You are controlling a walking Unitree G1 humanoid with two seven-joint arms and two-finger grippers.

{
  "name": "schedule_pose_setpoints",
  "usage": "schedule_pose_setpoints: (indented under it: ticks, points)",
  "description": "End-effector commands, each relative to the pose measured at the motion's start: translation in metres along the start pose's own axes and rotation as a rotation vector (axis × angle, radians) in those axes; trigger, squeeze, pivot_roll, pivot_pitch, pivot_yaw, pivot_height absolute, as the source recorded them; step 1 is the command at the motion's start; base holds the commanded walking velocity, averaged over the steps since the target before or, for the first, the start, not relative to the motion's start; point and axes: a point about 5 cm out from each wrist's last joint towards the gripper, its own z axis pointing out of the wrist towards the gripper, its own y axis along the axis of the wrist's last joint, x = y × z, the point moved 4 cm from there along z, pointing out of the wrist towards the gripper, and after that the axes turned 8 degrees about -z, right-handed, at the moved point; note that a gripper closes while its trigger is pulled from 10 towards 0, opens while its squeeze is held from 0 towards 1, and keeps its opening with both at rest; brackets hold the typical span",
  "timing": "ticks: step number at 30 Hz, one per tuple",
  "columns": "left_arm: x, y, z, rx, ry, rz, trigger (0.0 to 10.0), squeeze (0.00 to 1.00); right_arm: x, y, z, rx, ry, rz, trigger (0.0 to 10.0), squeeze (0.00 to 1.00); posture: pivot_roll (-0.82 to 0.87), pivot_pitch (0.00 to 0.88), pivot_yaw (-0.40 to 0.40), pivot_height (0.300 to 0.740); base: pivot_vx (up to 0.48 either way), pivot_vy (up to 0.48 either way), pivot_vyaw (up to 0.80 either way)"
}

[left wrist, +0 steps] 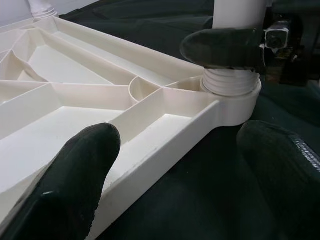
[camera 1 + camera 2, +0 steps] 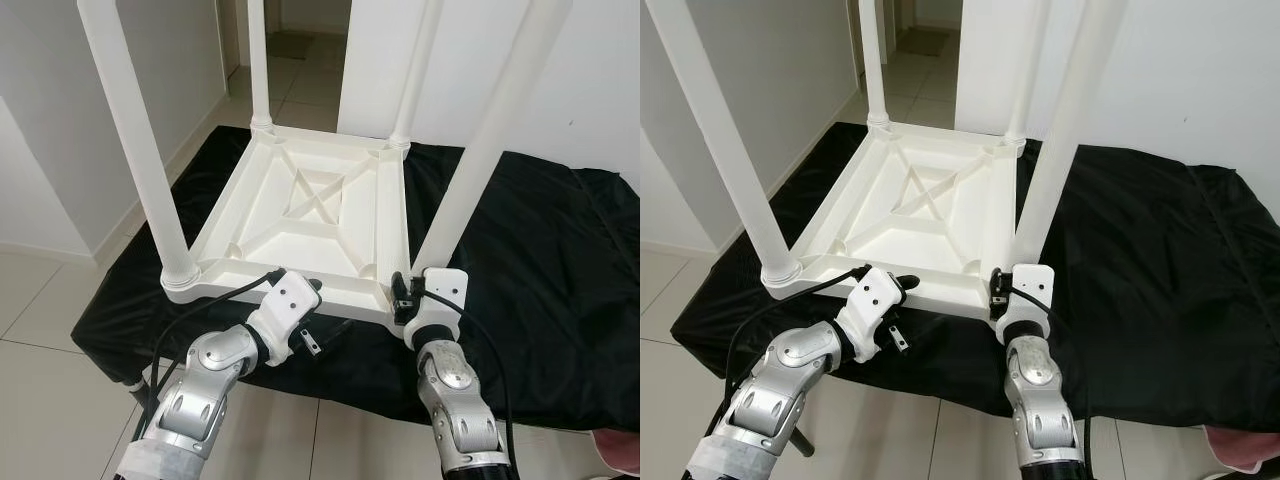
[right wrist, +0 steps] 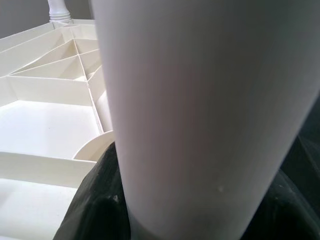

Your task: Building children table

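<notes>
Two claws, upturned table [image 2: 310, 215], four legs

1. All four table legs [image 2: 135, 150] run past the picture's 12 o'clock edge; their ends are unseen.
2. The right gripper [image 2: 403, 297] is mostly hidden behind its wrist housing.
3. A pink item [image 2: 622, 452] at 4 o'clock is cropped, unidentifiable.

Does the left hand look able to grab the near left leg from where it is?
Not without moving left first. The left hand is open at the tabletop's near rim, and the near left leg stands at that rim's corner with nothing in between.
</notes>
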Motion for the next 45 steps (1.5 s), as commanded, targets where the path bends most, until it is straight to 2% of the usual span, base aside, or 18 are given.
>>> schedule_pose_setpoints:
  ticks: [1, 2, 3, 11, 15, 19, 20, 21, 22, 25, 28, 34, 35, 36, 37, 38, 39, 45]
  points:
    - [0.01, 0.003, -0.001, -0.012, 0.116, 0.007, 10.0, 0.0, 0.004, -0.012, -0.003, 0.054, 0.016, -0.008, 10.0, 0.0, 0.02, 0.0, -0.036, 0.74, 0.0, 0.0, 0.0]
    - [0.01, 0.003, 0.0, -0.013, 0.118, 0.005, 10.0, 0.0, 0.004, -0.01, -0.003, 0.048, 0.006, -0.009, 10.0, 0.96, 0.02, 0.0, -0.036, 0.74, 0.0, 0.0, 0.0]
    - [0.01, 0.003, 0.0, -0.015, 0.118, 0.005, 10.0, 0.0, 0.002, -0.008, -0.003, 0.037, 0.002, -0.008, 10.0, 1.0, 0.02, 0.0, -0.038, 0.74, 0.0, 0.0, 0.0]
    - [0.01, 0.003, 0.001, -0.018, 0.12, 0.001, 10.0, 0.0, -0.003, -0.001, -0.003, -0.005, 0.028, 0.025, 10.0, 1.0, 0.02, 0.0, -0.039, 0.74, 0.0, 0.0, 0.0]
    - [0.011, 0.004, 0.002, -0.02, 0.121, 0.002, 10.0, 0.0, -0.005, 0.007, -0.004, -0.077, 0.187, 0.08, 10.0, 1.0, 0.01, 0.0, -0.036, 0.74, 0.0, 0.0, 0.0]
    - [0.011, 0.004, 0.002, -0.021, 0.121, 0.002, 10.0, 0.0, -0.006, 0.006, -0.004, -0.08, 0.225, 0.073, 10.0, 1.0, 0.01, 0.0, -0.034, 0.74, 0.0, 0.0, 0.0]
    - [0.012, 0.005, 0.002, -0.021, 0.122, 0.003, 10.0, 0.0, -0.009, 0.004, -0.004, -0.081, 0.264, 0.061, 10.0, 0.08, 0.01, 0.0, -0.033, 0.74, 0.0, 0.0, 0.0]
    - [0.012, 0.005, 0.002, -0.021, 0.122, 0.003, 10.0, 0.0, -0.009, 0.004, -0.004, -0.081, 0.264, 0.061, 10.0, 0.08, 0.01, 0.0, -0.033, 0.74, 0.0, 0.0, 0.0]
    - [0.012, 0.005, 0.002, -0.022, 0.121, 0.004, 10.0, 0.0, -0.015, 0.003, -0.004, -0.088, 0.302, 0.035, 10.0, 0.0, 0.01, 0.0, -0.033, 0.74, 0.0, 0.0, 0.0]
    - [0.012, 0.005, 0.002, -0.022, 0.121, 0.005, 10.0, 0.0, -0.019, 0.002, -0.003, -0.095, 0.331, 0.019, 10.0, 0.0, 0.01, 0.0, -0.03, 0.74, 0.0, 0.0, 0.0]
    - [0.012, 0.005, 0.002, -0.021, 0.117, 0.006, 10.0, 0.0, -0.029, 0.004, 0.003, -0.116, 0.432, -0.058, 10.0, 0.0, 0.01, 0.0, -0.025, 0.74, 0.0, 0.0, 0.0]
    - [0.013, 0.006, 0.003, -0.023, 0.116, 0.008, 10.0, 0.0, -0.029, 0.009, 0.012, -0.131, 0.508, -0.082, 10.0, 0.0, 0.01, 0.0, -0.024, 0.74, 0.0, 0.0, 0.0]
    - [0.014, 0.007, 0.004, -0.023, 0.116, 0.009, 10.0, 0.0, -0.027, 0.011, 0.015, -0.137, 0.541, -0.097, 6.3, 0.0, 0.02, 0.0, -0.023, 0.74, 0.0, 0.0, 0.0]
    - [0.014, 0.007, 0.004, -0.024, 0.115, 0.01, 10.0, 0.0, -0.025, 0.011, 0.017, -0.139, 0.565, -0.107, 4.9, 0.0, 0.02, 0.0, -0.023, 0.74, 0.0, 0.0, 0.0]
    - [0.014, 0.007, 0.004, -0.024, 0.115, 0.01, 10.0, 0.0, -0.025, 0.011, 0.017, -0.139, 0.565, -0.107, 4.9, 0.0, 0.02, 0.0, -0.023, 0.74, 0.0, 0.0, 0.0]
    - [0.012, 0.007, 0.004, -0.022, 0.11, 0.011, 10.0, 0.0, -0.023, 0.011, 0.018, -0.14, 0.585, -0.115, 0.7, 0.0, 0.02, 0.0, -0.024, 0.74, 0.0, 0.0, 0.0]
    - [0.011, 0.006, 0.004, -0.021, 0.107, 0.011, 10.0, 0.0, -0.021, 0.01, 0.018, -0.136, 0.603, -0.12, 0.0, 0.0, 0.02, 0.0, -0.027, 0.74, 0.0, 0.0, 0.0]
    - [0.009, 0.004, 0.003, -0.016, 0.105, 0.01, 10.0, 0.0, -0.022, 0.003, 0.018, -0.12, 0.647, -0.125, 0.0, 0.0, 0.03, 0.0, -0.032, 0.74, 0.0, 0.0, 0.0]
